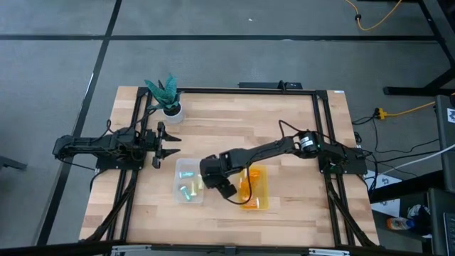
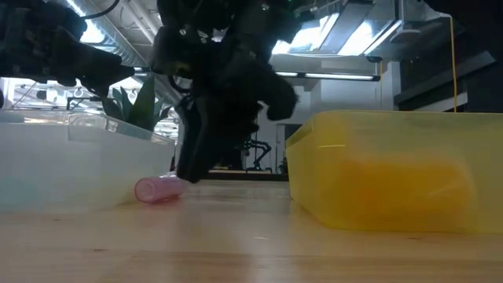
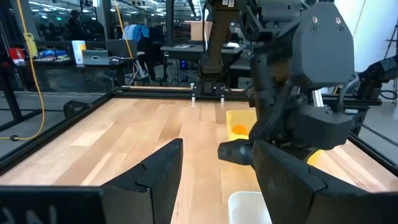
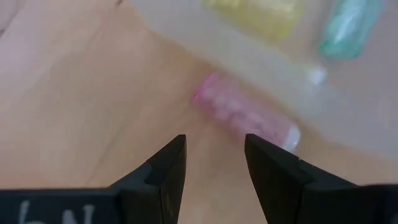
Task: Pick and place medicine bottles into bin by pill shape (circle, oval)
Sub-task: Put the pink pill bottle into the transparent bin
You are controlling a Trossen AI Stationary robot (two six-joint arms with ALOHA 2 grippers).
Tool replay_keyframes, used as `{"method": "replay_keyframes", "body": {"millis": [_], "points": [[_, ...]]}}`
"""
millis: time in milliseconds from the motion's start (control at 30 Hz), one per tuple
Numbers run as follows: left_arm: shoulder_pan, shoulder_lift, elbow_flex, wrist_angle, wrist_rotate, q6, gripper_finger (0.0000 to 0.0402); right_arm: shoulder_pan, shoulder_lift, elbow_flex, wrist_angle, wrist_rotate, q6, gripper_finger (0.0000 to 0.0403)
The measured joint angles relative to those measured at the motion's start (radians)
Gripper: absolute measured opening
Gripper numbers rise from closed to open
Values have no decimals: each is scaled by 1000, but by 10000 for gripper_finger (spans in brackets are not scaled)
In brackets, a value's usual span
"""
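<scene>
Right gripper [image 1: 226, 189] is seen btwn clear bin [image 1: 188, 182] at 9 o'clock & yellow bin [image 1: 254, 188] at 3. Left gripper [image 1: 169, 144] is parked by plant [image 1: 166, 95].

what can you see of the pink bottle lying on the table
The pink bottle is a small translucent cylinder with a white cap, lying on its side on the wooden table, close beside the clear bin, outside it. Pale lumps show through its wall, perhaps pills. The right gripper hangs just short of it, jaws apart, not touching.
</scene>
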Motion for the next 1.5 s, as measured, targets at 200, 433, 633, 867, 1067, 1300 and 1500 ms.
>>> {"method": "replay_keyframes", "body": {"millis": [200, 433, 633, 867, 1067, 1300, 1500], "points": [[0, 0, 0, 0, 0, 47, 190, 0, 0, -16, 32, 33, -38, 167], [0, 0, 0, 0, 0, 51, 190, 0, 0, 8, -2, 33, -49, 167], [0, 0, 0, 0, 0, 52, 190, 0, 0, 44, 2, 32, -103, 167], [0, 0, 0, 0, 0, 52, 190, -5, 7, 44, 22, 31, -167, 167], [0, 0, 0, 0, 0, 52, 190, -9, 8, 45, 58, 31, -214, 167], [0, 0, 0, 0, 0, 52, 190, -26, 33, 45, 57, 21, -216, 167], [0, 0, 0, 0, 0, 52, 190, -30, 53, 48, 68, 13, -222, 167]]}}
